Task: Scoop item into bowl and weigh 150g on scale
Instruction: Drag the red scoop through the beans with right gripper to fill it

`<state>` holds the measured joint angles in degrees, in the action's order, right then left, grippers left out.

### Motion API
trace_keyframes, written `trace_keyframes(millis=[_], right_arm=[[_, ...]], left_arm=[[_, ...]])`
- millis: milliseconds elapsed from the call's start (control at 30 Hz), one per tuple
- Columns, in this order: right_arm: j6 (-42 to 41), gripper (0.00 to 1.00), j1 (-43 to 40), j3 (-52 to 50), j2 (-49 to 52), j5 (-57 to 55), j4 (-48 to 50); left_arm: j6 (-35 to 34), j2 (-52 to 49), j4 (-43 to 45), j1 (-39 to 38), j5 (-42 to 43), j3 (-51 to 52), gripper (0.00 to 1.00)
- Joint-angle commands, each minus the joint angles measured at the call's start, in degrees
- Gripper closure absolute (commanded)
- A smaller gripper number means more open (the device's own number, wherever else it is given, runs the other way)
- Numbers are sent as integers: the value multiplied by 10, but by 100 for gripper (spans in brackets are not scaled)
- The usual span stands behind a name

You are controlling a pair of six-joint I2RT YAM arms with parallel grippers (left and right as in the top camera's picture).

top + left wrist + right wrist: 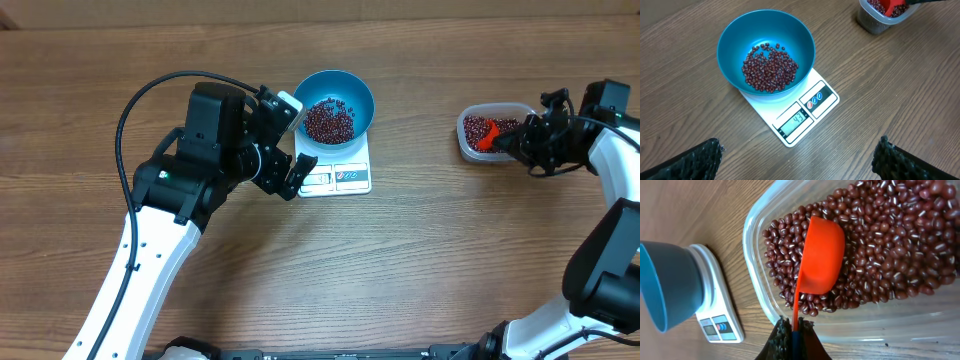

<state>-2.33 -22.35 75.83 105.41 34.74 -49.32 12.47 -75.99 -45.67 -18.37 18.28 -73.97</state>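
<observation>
Overhead: bowl [362, 95] is sitting on scale [345, 180] near the middle of the desk [420, 260], with a shallow patch of beans [328, 120] lying in its bottom. Left fingers [300, 172] are hovering just left of the scale, spread wide and holding nothing. At far right, right fingers [522, 140] are reaching toward the clear tub [463, 128], and the orange-red scoop [487, 138] is showing over the beans stored there. Left wrist: the camera is looking down on bowl and scale between the two parted fingers. The beans are covering only part of the bowl floor. The display is showing a two-digit figure that I cannot read with certainty; judged well short of target. Right wrist: the fingers are clamped shut on the scoop handle. The scoop is lying on its side on the bean heap inside the tub, so whether it is loaded cannot be told. Bowl and scale are standing well apart to the side. Step in hand, as judged: refilling the scoop for another transfer. The next move is calling for digging the scoop under the beans, turning it mouth-up, lifting it level, carrying it across to the bowl, and tipping slowly while watching the display. As the total nears target, smaller loads are going to be needed to avoid overshoot.
</observation>
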Motion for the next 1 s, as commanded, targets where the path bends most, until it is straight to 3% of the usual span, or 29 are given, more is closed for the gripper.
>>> trace_keyframes(millis=[0,967], right_arm=[[-9,96,-14,-5,5,44,0],[50,97,-54,-5,5,129,-9]], left_arm=[[13,7,0,0,8,-8,0],[13,7,0,0,8,-8,0]])
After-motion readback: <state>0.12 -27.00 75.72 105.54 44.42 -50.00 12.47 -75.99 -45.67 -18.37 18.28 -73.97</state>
